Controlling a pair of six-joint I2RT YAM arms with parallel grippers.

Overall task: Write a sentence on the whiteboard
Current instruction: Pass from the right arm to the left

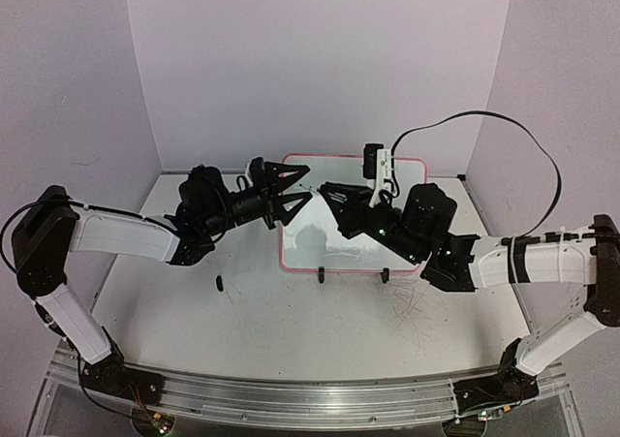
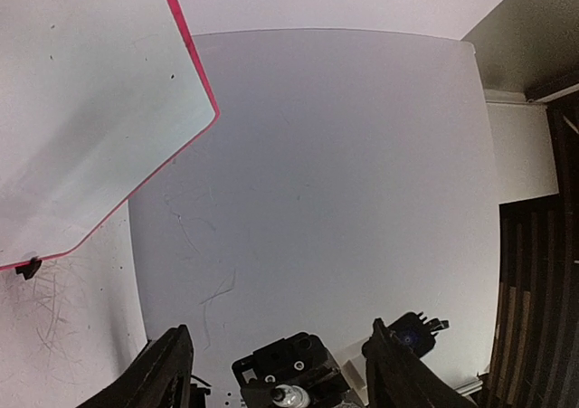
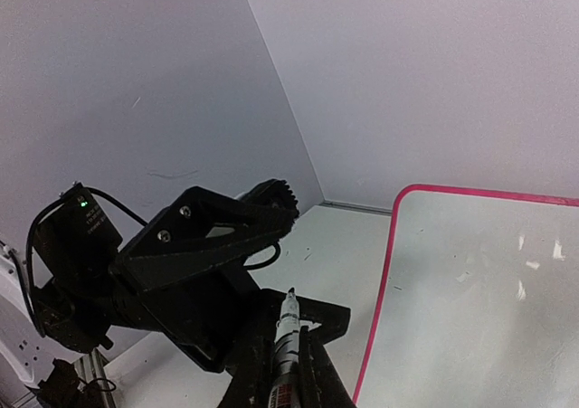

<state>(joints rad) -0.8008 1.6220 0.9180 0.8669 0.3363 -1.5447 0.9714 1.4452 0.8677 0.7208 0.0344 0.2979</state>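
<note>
— Below the right gripper [image 1: 325, 193]?
— Whiteboard [image 1: 315, 238], on the table [image 1: 291, 330]. Straight ahead, nearly tip to tip: left gripper [image 1: 309, 183], above the board's left edge. Inside the right gripper, a marker [image 3: 286, 331].

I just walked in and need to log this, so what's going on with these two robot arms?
Both arms meet over the left edge of the small white whiteboard with the pink frame, which sits on the table. The right gripper is shut on a slim, light-barrelled marker pen, whose tip points toward the left gripper. That gripper is open and holds nothing. The two grippers are close together but not touching. I can make out no writing on the board.
</note>
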